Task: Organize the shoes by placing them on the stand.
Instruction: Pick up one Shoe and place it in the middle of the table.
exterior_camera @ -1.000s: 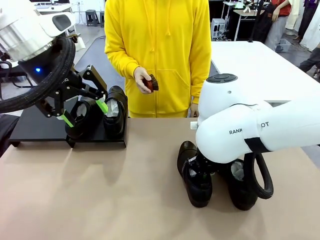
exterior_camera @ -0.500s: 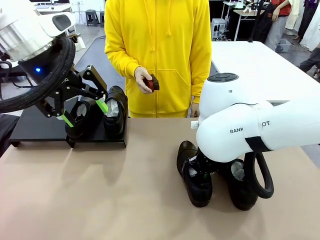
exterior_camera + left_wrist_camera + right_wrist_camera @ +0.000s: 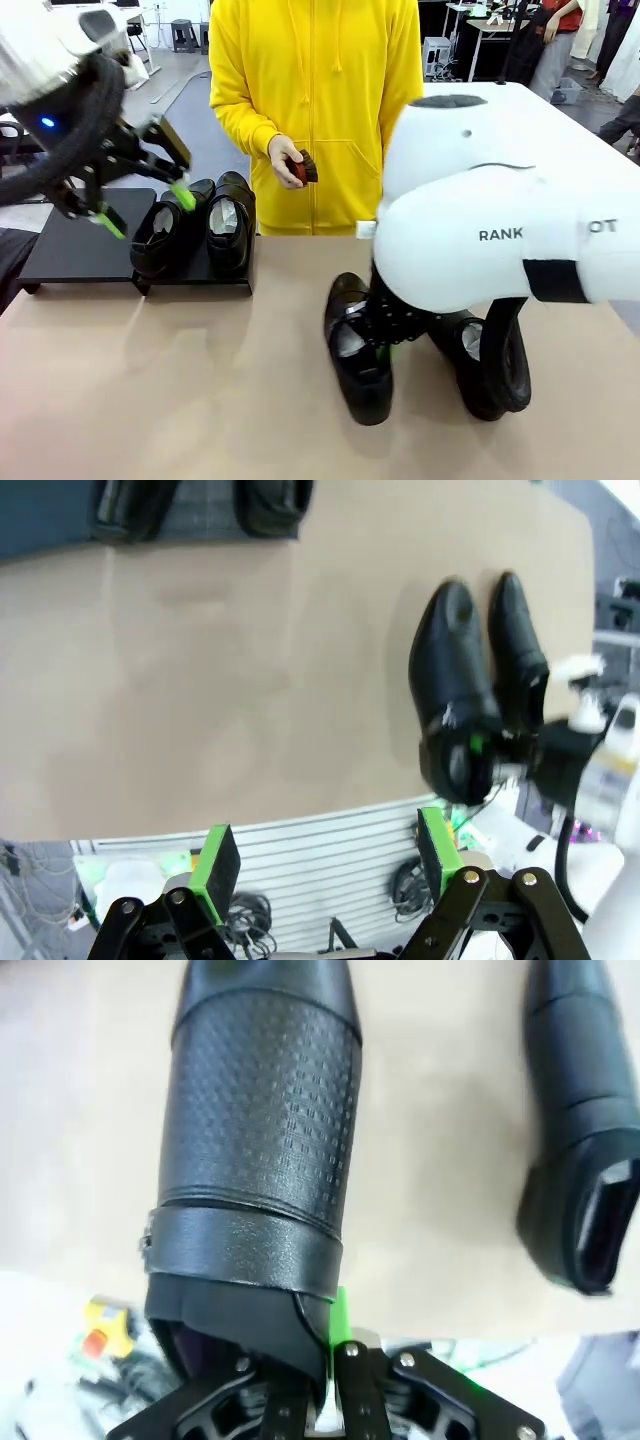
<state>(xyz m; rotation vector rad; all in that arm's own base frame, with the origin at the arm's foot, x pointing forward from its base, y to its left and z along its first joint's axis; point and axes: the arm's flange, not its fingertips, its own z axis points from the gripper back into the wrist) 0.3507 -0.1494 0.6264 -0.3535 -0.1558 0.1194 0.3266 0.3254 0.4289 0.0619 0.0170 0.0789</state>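
FRONT VIEW
- Stand: the low black stand (image 3: pixel 80 248) sits at the far left of the tan table (image 3: pixel 200 400).
- On the stand: first shoe (image 3: pixel 157 238) and second shoe (image 3: pixel 229 225) stand side by side at its right end. Toes point away from the robot and each has white paper inside. The rest of the top is bare.
- Left jaws: they hang above the stand near the first shoe, green pads (image 3: pixel 183 195) spread wide with nothing between them.
- Right jaws: mostly hidden under the white right arm (image 3: pixel 500 230).
- Gripped shoe (image 3: pixel 358 375): mid-table, toe away from the robot. I cannot tell whether the sole is clear of the table.
- Fourth shoe (image 3: pixel 470 350): just beside it, partly behind a black cable loop (image 3: pixel 515 360).
- Person: in a yellow hoodie (image 3: pixel 320 90) at the far side, one hand (image 3: pixel 285 158) holding a small brown brush (image 3: pixel 305 167).
- Room: a white table (image 3: pixel 520 125) stands behind.

LEFT WRIST VIEW
- Left jaws: wide apart and empty.
- Table: two heels are at the stand's edge at the top. The gripped shoe (image 3: pixel 455 670) and fourth shoe (image 3: pixel 515 645) lie well apart from the stand.

RIGHT WRIST VIEW
- Right jaws: clamped on the rim of the gripped shoe's opening, with a green pad (image 3: pixel 338 1315) against the leather.
- Fourth shoe (image 3: pixel 580 1160): alongside on the table.
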